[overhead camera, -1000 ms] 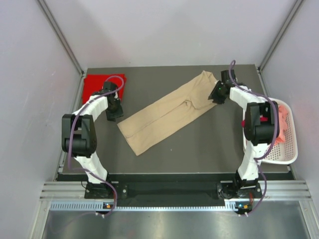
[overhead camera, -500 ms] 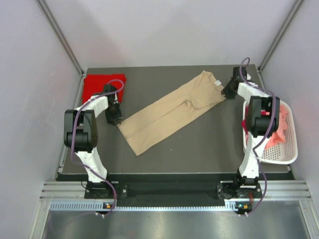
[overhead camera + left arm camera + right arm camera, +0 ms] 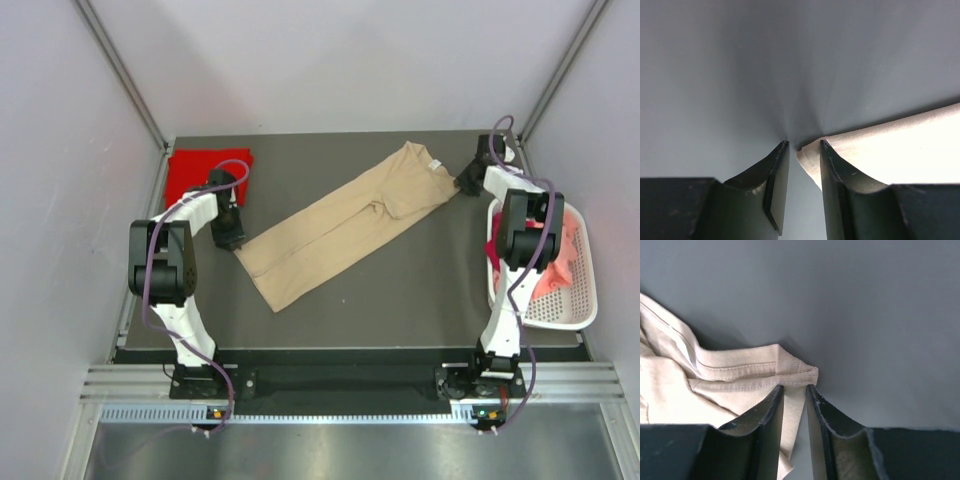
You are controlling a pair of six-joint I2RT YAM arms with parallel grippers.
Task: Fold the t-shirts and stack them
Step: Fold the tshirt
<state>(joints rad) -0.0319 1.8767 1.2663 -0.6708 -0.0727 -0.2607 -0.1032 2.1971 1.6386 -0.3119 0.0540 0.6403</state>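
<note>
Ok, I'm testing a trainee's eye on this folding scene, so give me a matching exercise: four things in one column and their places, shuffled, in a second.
Things:
1. tan pants
2. red t-shirt
3. white basket
4. pink cloth

Places:
A. inside the basket
B. far left corner of the table
C. stretched diagonally across the table's middle
D. at the table's right edge

Pairs: 1-C, 2-B, 3-D, 4-A
</note>
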